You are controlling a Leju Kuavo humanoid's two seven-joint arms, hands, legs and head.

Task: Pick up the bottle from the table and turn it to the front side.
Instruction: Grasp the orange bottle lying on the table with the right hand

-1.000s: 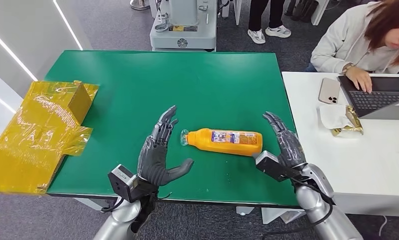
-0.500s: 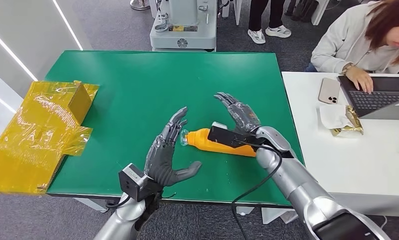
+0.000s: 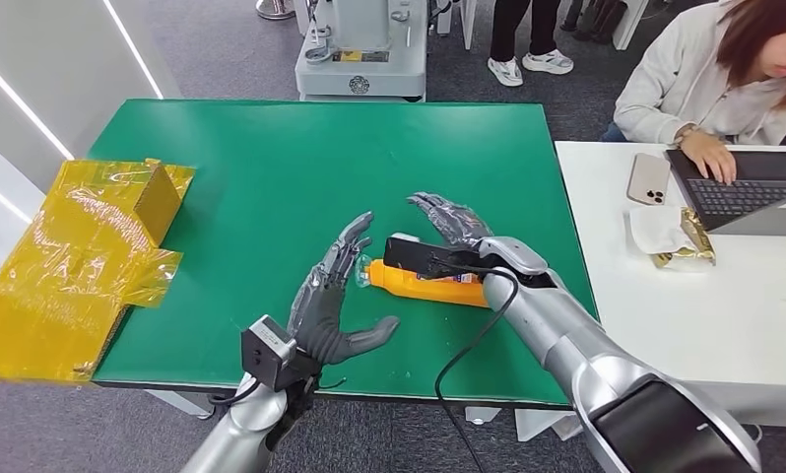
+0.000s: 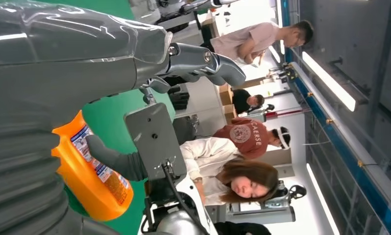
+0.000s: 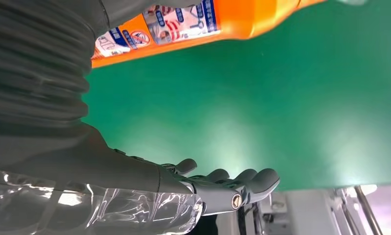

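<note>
Bottle position: the orange plastic bottle with a printed label [image 3: 424,287] lies on its side on the green table top [image 3: 271,168], near the front edge, its clear cap end pointing toward my left hand.
Head view: my right hand [image 3: 448,222] sits above the bottle's middle, and my right wrist and forearm cover most of the label. My left hand [image 3: 328,305] stands just beside the cap end.
Left wrist view: the bottle [image 4: 93,178] shows past my palm, with my right hand's thumb lying across the label.
Right wrist view: the label side of the bottle [image 5: 193,24] faces the camera, and my fingers [image 5: 232,188] reach past the bottle over bare green surface.
Left hand state: fingers apart, thumb out to the side, nothing held. I cannot tell whether a fingertip touches the cap.
Right hand state: fingers extended and apart, not wrapped around the bottle.
Surroundings: a crumpled yellow foil-wrapped box [image 3: 84,256] lies at the table's left edge; a person in a light top [image 3: 704,89] types on a laptop at the white desk [image 3: 724,325].
Change from one second ago: my right hand stood off the bottle's base end; it now reaches over the body. The bottle lies where it did.
</note>
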